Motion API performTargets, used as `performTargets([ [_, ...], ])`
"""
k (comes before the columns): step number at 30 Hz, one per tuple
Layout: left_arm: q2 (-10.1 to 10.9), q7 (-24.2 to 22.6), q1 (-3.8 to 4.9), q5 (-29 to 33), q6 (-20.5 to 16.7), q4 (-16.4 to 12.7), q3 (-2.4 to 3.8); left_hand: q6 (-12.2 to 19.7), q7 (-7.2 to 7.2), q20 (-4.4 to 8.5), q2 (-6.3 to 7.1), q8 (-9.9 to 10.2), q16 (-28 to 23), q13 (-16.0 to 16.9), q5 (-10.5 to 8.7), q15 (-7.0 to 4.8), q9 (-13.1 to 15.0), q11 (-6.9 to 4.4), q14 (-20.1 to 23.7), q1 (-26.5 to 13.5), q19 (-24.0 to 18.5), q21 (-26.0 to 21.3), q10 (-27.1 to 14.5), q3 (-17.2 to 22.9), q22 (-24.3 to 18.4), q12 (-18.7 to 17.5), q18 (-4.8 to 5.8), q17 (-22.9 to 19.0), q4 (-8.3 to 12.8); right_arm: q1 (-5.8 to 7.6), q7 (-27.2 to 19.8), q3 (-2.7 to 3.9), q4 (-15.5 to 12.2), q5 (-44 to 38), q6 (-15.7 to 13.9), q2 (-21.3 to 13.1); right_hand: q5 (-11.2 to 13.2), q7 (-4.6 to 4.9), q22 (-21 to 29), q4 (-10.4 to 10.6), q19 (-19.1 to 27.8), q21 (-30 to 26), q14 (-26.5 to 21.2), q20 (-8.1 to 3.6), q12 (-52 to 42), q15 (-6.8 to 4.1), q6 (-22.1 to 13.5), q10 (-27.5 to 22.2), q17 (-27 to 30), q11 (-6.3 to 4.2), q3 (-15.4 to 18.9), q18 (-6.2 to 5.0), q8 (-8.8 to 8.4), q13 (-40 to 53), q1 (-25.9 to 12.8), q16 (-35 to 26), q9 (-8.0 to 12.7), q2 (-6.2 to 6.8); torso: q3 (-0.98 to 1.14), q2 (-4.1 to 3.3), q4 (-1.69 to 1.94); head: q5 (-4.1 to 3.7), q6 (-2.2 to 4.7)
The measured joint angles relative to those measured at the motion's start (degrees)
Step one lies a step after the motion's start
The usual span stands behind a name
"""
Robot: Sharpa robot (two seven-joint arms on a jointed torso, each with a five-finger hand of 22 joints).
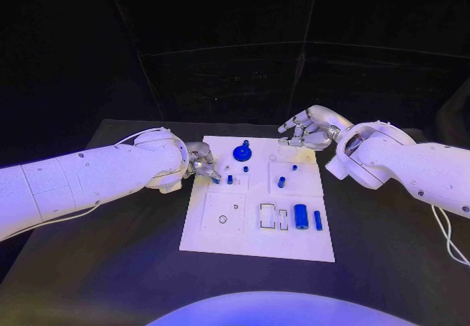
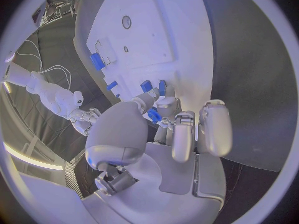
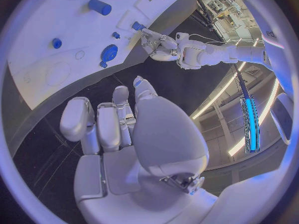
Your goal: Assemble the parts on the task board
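Spanning the whole lower scene, the black desk (image 1: 108, 272) is seen with wide bare margins on both sides of the white task board (image 1: 257, 244), which lies in its middle with its long edges running away from the robot. Open dark surface is left between the board's near edge and the desk's front, and more beside its right edge.

The left robot hand (image 1: 203, 164) is placed at the board's left edge, near the far corner, with its fingers closed round a small blue part (image 2: 154, 115) held just above the board surface. The right robot hand (image 1: 306, 129) is held off the board's far right corner, raised, with fingers apart and slightly curled and nothing in them.

On the board, a round blue knob part (image 1: 242, 153) stands near the far edge. A blue cylinder (image 1: 301, 216) lies toward the near right, with a slim blue bar (image 1: 317, 219) just beside it, close to the right edge. Rectangular recesses (image 1: 267, 215) are seen just left of the cylinder. A short blue peg (image 1: 281, 181) stands mid-board, and a smaller peg (image 1: 229, 179) stands near the left robot hand.
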State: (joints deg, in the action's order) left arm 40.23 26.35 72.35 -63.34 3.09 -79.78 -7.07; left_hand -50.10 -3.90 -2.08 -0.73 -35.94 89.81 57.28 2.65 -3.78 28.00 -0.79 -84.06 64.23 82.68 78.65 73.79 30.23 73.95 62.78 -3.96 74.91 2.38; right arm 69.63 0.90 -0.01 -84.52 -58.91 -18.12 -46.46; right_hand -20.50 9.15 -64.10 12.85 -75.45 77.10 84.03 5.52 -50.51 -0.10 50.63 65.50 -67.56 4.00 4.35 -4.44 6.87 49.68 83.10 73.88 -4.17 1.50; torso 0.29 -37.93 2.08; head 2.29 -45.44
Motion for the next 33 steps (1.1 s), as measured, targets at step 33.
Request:
performTargets([
  [33, 1.94, -1.22, -0.57, -0.05, -4.44, -2.22, -0.51, -0.07, 0.07, -0.2, 0.25, -0.45, 0.0, 0.34, 0.0, 0.0, 0.08, 0.05, 0.0, -0.4, 0.2, 0.45, 0.36, 0.87, 0.51, 0.0, 0.0, 0.0, -0.09, -0.01, -0.11, 0.0, 0.06, 0.0, 0.03, 0.04, 0.0, 0.0, 0.12, 0.0, 0.21, -0.23, 0.0, 0.21, 0.0, 0.0, 0.0, 0.0, 0.0, 0.0, 0.0, 0.0, 0.0, -0.12, 0.0, 0.0, 0.0, 0.0, -0.02, 0.0, -0.01, -0.07, -0.09],
])
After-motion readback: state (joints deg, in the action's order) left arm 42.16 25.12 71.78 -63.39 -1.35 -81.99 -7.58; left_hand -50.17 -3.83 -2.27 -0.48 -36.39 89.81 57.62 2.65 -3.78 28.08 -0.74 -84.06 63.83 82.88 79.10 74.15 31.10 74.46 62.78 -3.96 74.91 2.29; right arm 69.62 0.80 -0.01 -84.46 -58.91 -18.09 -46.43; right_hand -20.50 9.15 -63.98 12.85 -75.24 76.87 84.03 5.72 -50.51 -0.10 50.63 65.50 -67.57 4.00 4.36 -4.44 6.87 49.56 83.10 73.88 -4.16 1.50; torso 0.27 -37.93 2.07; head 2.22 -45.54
